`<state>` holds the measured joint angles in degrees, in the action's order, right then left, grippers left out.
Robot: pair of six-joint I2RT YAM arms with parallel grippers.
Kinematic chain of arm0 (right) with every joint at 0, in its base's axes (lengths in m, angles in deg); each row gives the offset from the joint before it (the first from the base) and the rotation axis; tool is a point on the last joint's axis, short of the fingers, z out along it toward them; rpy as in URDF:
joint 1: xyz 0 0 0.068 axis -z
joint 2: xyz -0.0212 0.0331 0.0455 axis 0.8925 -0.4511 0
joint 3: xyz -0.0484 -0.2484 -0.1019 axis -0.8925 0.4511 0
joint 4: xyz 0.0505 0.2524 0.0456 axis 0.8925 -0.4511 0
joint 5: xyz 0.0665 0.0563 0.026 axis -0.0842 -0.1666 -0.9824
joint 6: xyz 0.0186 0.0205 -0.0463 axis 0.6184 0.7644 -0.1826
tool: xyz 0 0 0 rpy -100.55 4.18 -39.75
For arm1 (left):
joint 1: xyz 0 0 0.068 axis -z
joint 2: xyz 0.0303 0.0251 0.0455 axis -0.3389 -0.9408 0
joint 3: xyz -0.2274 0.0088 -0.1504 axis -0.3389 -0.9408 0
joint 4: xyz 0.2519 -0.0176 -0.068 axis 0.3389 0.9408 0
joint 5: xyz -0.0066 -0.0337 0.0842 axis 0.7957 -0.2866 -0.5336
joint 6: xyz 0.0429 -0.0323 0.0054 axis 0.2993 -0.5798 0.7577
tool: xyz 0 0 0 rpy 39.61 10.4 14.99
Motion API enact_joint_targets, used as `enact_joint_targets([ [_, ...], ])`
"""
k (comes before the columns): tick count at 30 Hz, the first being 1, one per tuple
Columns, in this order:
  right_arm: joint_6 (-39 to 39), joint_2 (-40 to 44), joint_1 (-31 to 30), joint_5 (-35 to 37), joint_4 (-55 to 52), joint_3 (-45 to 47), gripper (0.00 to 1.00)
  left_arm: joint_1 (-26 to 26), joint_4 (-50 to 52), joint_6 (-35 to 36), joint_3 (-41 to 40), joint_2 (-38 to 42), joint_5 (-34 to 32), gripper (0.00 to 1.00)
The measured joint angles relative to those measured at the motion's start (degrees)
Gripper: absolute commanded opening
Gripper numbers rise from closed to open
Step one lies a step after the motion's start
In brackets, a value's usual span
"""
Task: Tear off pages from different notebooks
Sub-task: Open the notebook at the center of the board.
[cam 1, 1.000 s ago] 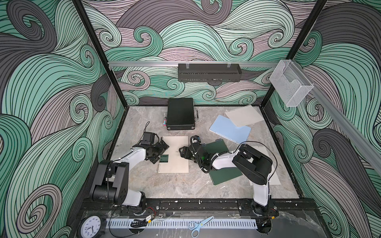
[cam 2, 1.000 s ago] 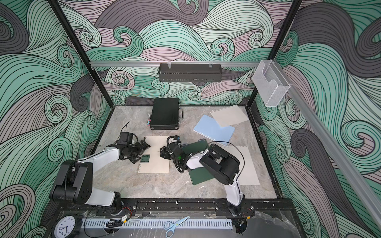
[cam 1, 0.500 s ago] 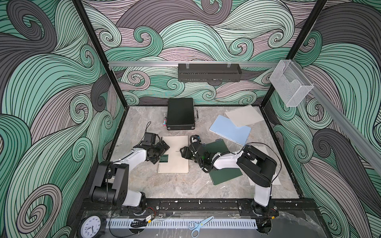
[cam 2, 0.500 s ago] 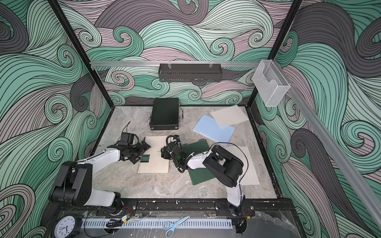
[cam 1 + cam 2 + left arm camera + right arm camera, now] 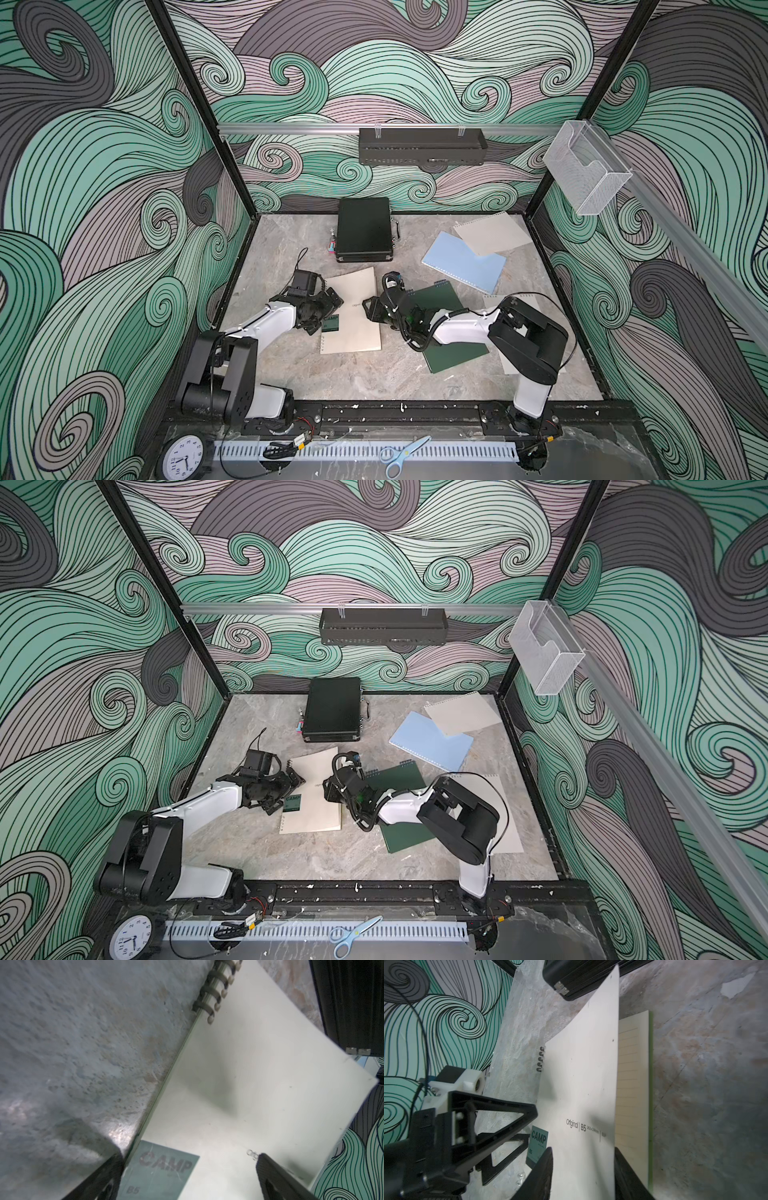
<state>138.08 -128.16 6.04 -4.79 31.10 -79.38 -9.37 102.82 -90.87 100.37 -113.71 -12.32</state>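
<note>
Beige notebook point(image 5: 353, 328) lies on the desk point(image 5: 365, 386) at centre in both top views. Spread wide, the left fingers point(image 5: 97, 1184) straddle its spiral edge by the green label point(image 5: 162, 1169). Around its lifted cover point(image 5: 583, 1084) stand the right fingers point(image 5: 543, 1169); whether they pinch it, I cannot tell.

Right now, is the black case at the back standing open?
No, the black case lies flat with its lid shut.

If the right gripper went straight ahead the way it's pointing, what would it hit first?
Probably the beige notebook's cover, whose free edge sits between the right gripper's open fingers; beyond that, depth is unclear.
</note>
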Motion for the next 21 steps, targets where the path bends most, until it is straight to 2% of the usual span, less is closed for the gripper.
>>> enact_joint_targets([
  [7,1.7,0.0,-1.1,-3.2,3.4,0.0,0.36,0.4,1.9,0.1,0.0,0.6,0.0,0.99],
  [13,1.8,0.0,-1.1,-3.6,5.4,0.2,0.39,0.4,9.5,0.2,0.7,3.4,-3.3,0.99],
  [16,1.7,0.0,-1.1,-4.2,7.0,0.9,0.41,0.4,16.0,0.1,3.6,6.9,-6.3,0.98],
  [21,1.3,0.2,-1.2,-4.9,10.1,2.3,0.42,0.4,25.3,0.8,13.5,12.2,-8.6,0.99],
])
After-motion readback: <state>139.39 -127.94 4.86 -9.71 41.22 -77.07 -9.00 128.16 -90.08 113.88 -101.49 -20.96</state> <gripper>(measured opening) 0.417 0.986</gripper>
